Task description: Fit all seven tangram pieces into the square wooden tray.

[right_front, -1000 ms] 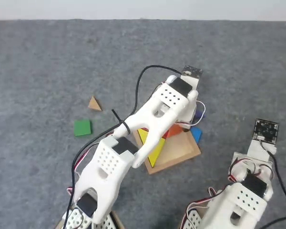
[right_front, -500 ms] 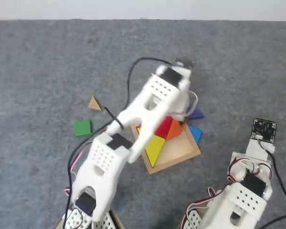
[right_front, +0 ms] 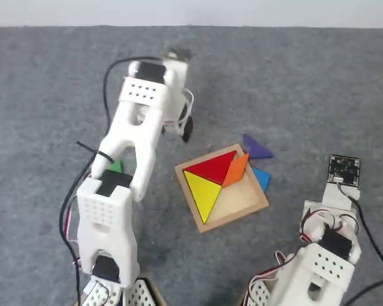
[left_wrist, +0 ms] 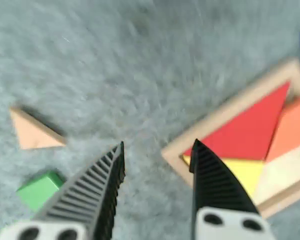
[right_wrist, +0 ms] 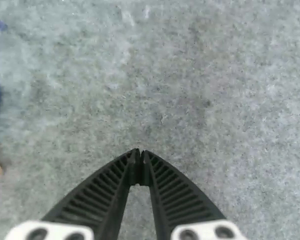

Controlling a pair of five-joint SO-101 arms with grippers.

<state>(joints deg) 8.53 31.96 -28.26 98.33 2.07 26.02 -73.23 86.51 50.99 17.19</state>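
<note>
- Left gripper point(left_wrist: 158, 146): jaws apart, holding nothing, above the grey carpet point(right_front: 51, 76) between the small tan wooden triangle point(left_wrist: 34, 132) and the square wooden tray point(left_wrist: 225, 114).
- The tray holds the large red triangle point(right_front: 214, 167) and the large yellow triangle point(right_front: 203, 191), which touch. The orange piece point(right_front: 236, 169) seems to lean on the far rim.
- Purple triangle point(right_front: 256, 148) and blue piece point(right_front: 262, 177): on the carpet just beside the tray.
- Green square block point(left_wrist: 40, 189): near the tan triangle.
- Right gripper point(right_wrist: 140, 154): jaws closed, empty.
</note>
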